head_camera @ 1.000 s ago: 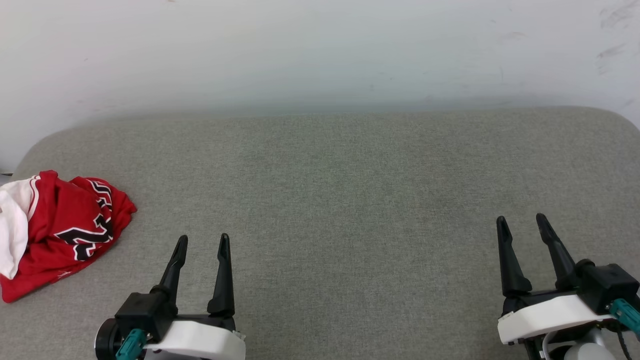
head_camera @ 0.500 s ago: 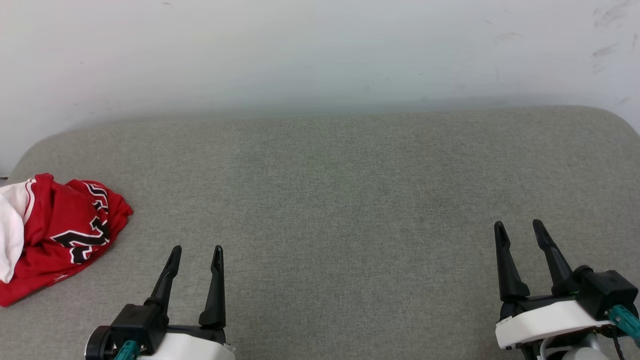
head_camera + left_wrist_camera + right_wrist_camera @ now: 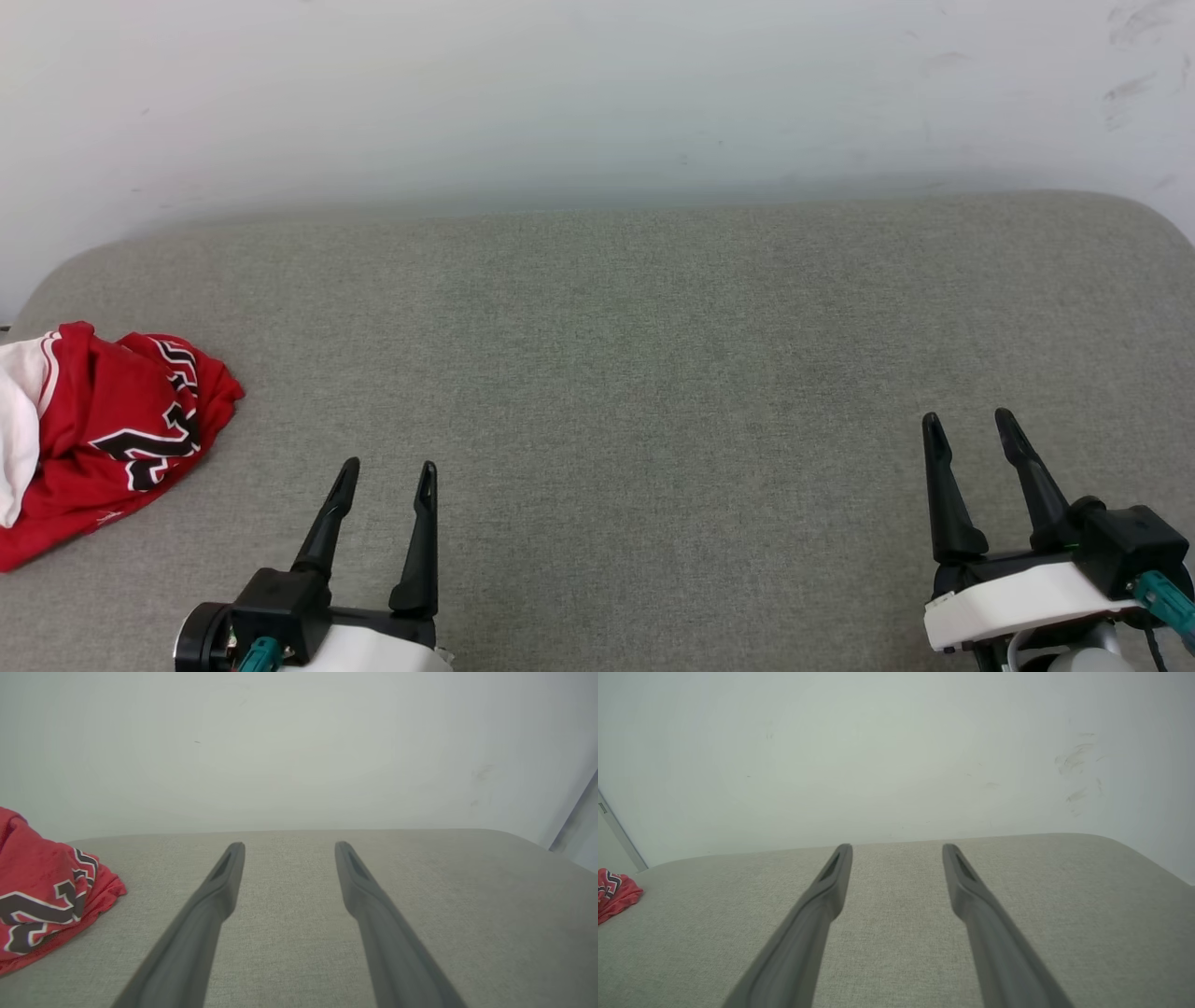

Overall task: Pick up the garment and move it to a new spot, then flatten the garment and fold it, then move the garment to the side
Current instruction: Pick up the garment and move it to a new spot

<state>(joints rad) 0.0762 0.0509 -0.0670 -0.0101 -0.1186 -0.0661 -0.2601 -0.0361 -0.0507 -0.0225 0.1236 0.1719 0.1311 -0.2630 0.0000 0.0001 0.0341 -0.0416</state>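
On the grey cushion (image 3: 653,373) little has changed — our left gripper (image 3: 388,464) edged sideways, right gripper (image 3: 966,417) idle, both wide and empty — so the shirt (image 3: 103,420) waits untouched.

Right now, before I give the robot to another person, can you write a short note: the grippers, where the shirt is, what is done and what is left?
The left gripper is open and empty, over the grey surface, to the right of the shirt and apart from it.
The right gripper is open and empty, at the far right side.
The shirt, red and white, lies crumpled in a heap at the left edge of the surface.
Done: nothing yet; the shirt is not picked up.
Left: pick it up, move it to a new spot, flatten it, fold it, move it aside.
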